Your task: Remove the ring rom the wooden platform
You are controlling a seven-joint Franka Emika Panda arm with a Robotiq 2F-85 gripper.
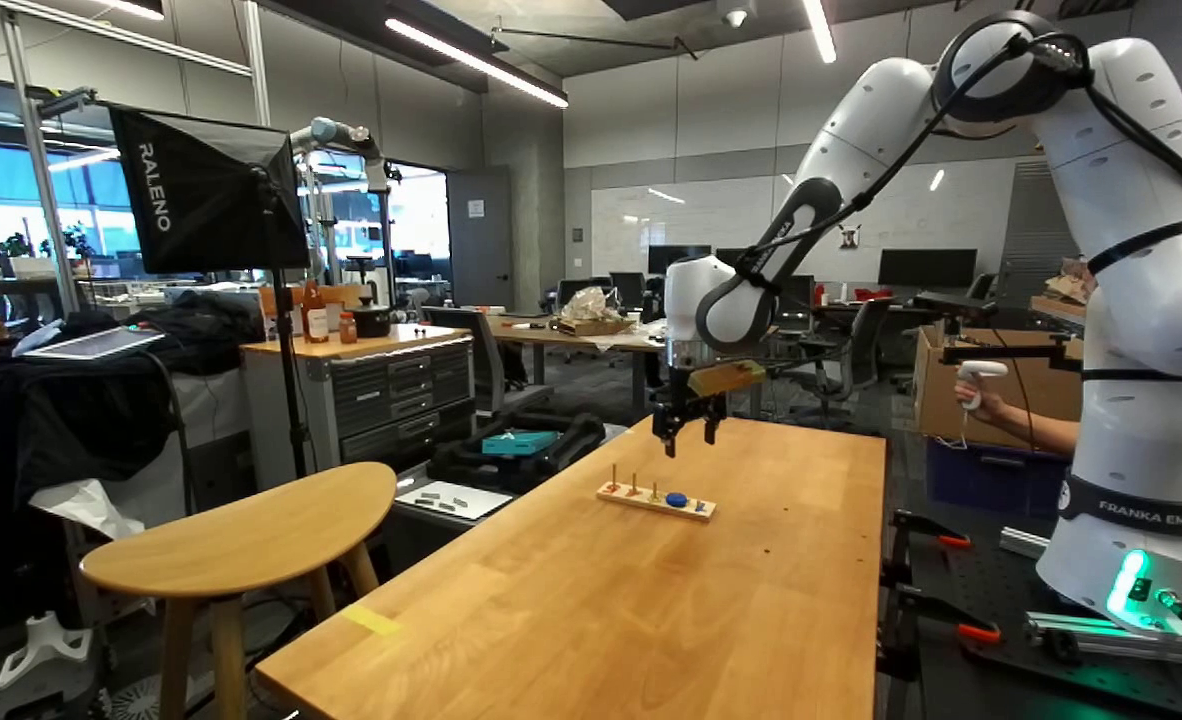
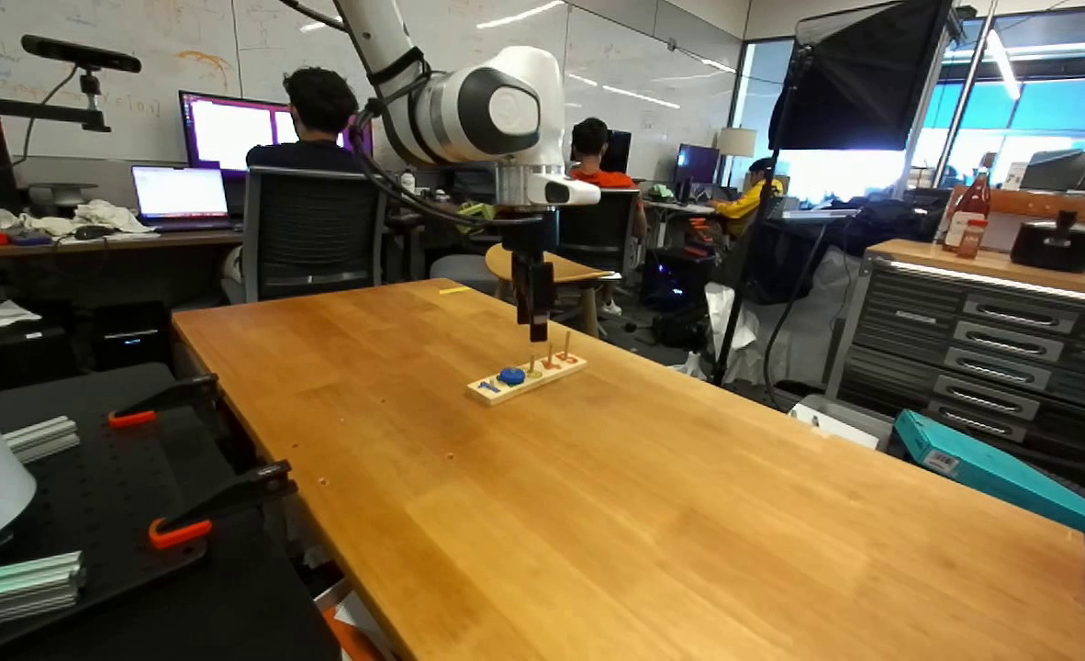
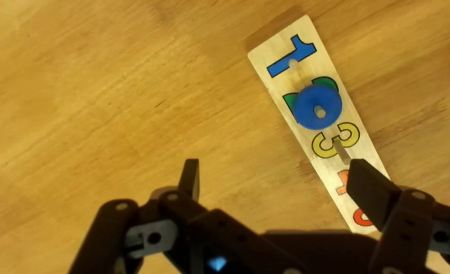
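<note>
The flat round blue ring [image 3: 307,104] is on the narrow platform of pale wood [image 3: 319,65], around a pale wooden peg [image 3: 319,111], and it covers partly a green number [image 3: 327,81] (some parts of it are visible). The platform lies on the long counter of light-brown wood [image 1: 651,620]. Above it hangs the black pincer [image 3: 273,161], its two fingers [image 3: 373,194] standing well apart.

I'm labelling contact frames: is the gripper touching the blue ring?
Apart. In an exterior view, the gripper hangs above the blue ring, with bare table showing between them.
</note>
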